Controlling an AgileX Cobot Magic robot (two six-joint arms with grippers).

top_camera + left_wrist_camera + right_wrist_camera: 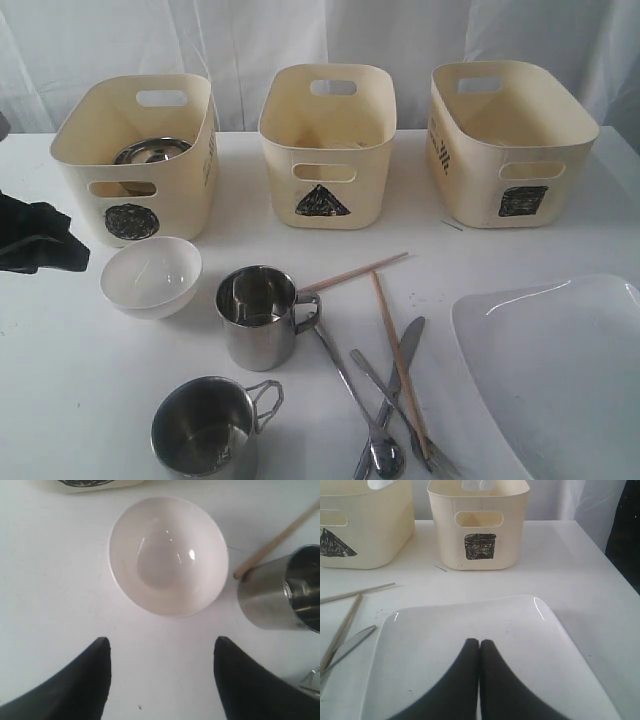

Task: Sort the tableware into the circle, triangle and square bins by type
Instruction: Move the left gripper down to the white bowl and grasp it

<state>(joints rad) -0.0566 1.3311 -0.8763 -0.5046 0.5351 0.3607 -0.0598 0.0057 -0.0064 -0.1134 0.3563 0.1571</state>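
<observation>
1. Though flat on the counter (60, 400), the large white plate (560, 370) looks heavy and slick; the right end effector (479, 647) is pinched shut above it.
2. Small white bowl (168, 555), just before the circle bin (175, 190): fragile, take its rim; left end effector (161, 640) spread wide, empty.

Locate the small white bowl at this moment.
Exterior view, left side: the small white bowl stands on the table in front of the circle bin, left of a steel mug.

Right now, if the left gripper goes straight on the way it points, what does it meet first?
The white bowl: it sits ahead of the left gripper, roughly centred between the open jaws, with only bare table in between. Depth is hard to judge.
</observation>
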